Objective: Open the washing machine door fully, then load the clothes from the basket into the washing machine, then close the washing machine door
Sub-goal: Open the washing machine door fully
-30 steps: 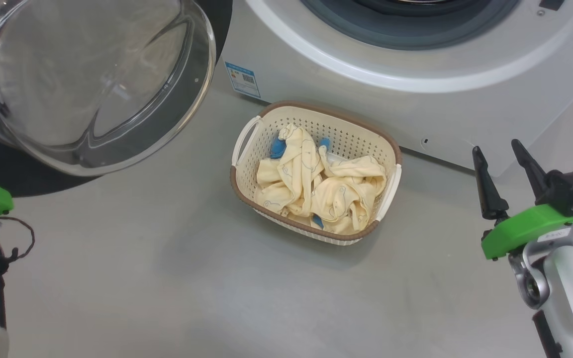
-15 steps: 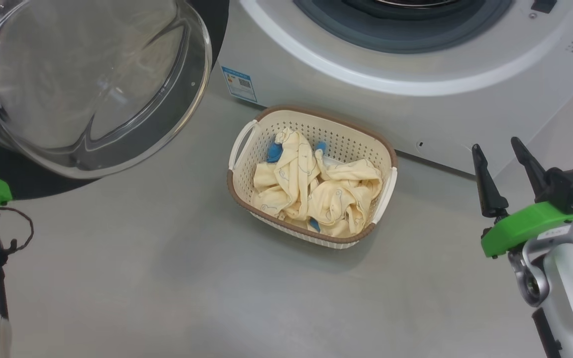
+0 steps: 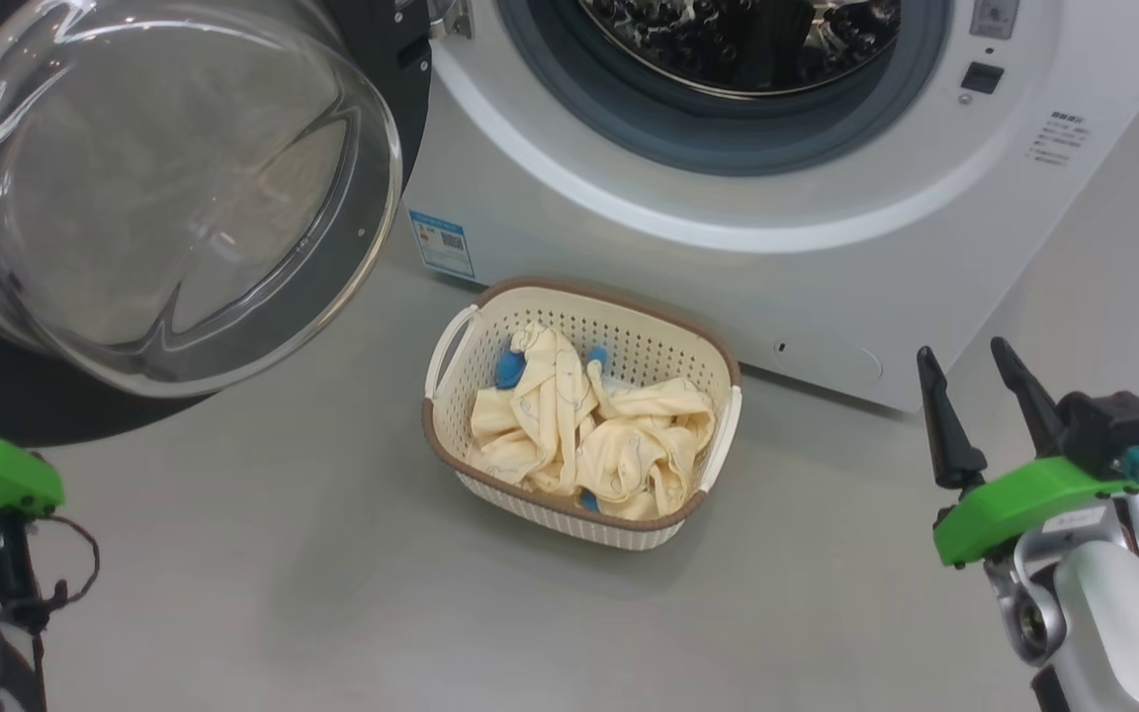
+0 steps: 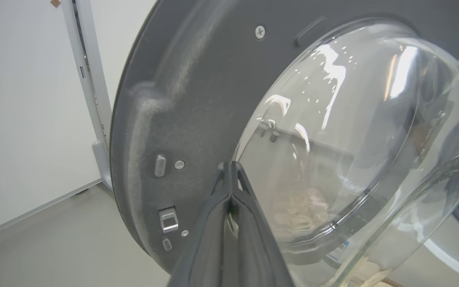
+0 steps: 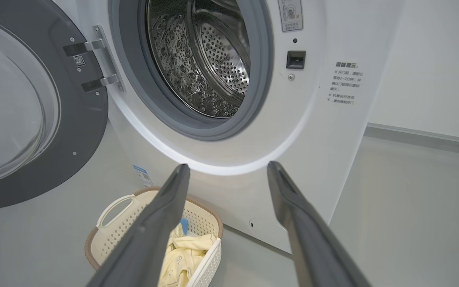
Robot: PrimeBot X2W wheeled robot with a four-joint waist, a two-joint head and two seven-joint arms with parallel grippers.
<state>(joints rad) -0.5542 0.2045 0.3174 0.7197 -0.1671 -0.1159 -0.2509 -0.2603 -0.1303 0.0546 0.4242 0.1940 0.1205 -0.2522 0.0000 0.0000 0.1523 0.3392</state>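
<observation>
Clothes [image 3: 589, 435] lie heaped in the basket [image 3: 649, 346] on the floor [image 3: 332, 593] before the washer [image 3: 629, 247], door [image 3: 164, 198] swung wide at left, right pincer [image 3: 962, 348] spread, empty. Left wrist: left pincer [image 4: 229, 165] clenched on nothing, facing the door's glass. Right wrist: drum [image 5: 205, 59] open above the basket.

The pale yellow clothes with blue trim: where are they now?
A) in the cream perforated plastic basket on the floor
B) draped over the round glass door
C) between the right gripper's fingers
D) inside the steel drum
A: the pale yellow clothes lie bunched inside the cream perforated plastic basket, which stands before the white washing machine.
</observation>
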